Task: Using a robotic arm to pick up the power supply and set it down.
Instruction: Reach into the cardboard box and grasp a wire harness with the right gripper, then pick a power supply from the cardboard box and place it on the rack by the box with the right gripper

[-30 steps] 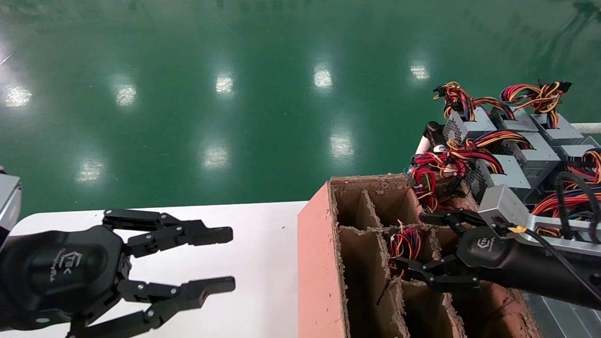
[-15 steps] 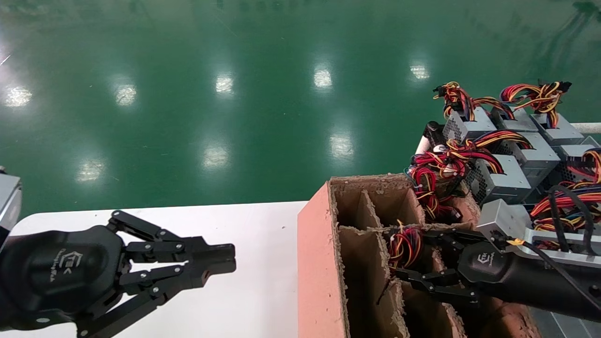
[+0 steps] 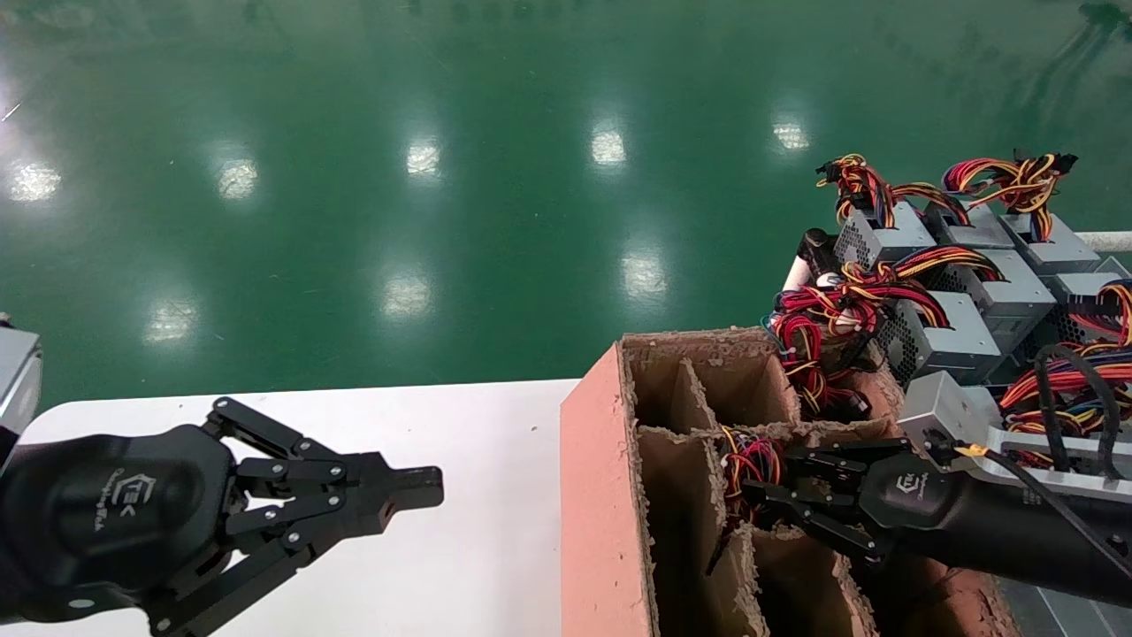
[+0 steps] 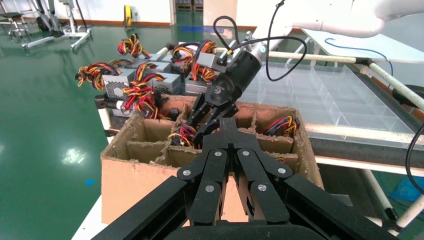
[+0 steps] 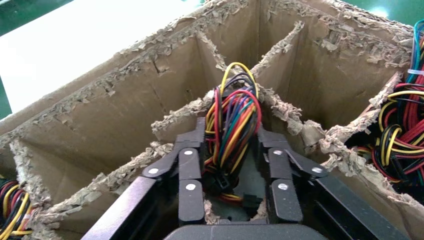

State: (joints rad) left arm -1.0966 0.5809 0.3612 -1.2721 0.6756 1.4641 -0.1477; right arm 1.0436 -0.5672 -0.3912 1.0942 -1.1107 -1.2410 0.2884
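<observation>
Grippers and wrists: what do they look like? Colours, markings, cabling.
Both alike: the left gripper and right gripper have a glossy black rounded body with a white TEK logo and two black linkage fingers with silver pivot pins. The right one has a grey boxy wrist with looped black cables.

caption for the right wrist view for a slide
Right hand clamped on red-yellow-black wire bundle in torn cardboard divider box.

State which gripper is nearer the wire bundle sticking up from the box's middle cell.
Right. The right gripper has its fingers on both sides of the wire bundle; the left gripper hovers shut over the white table, outside the box.
</observation>
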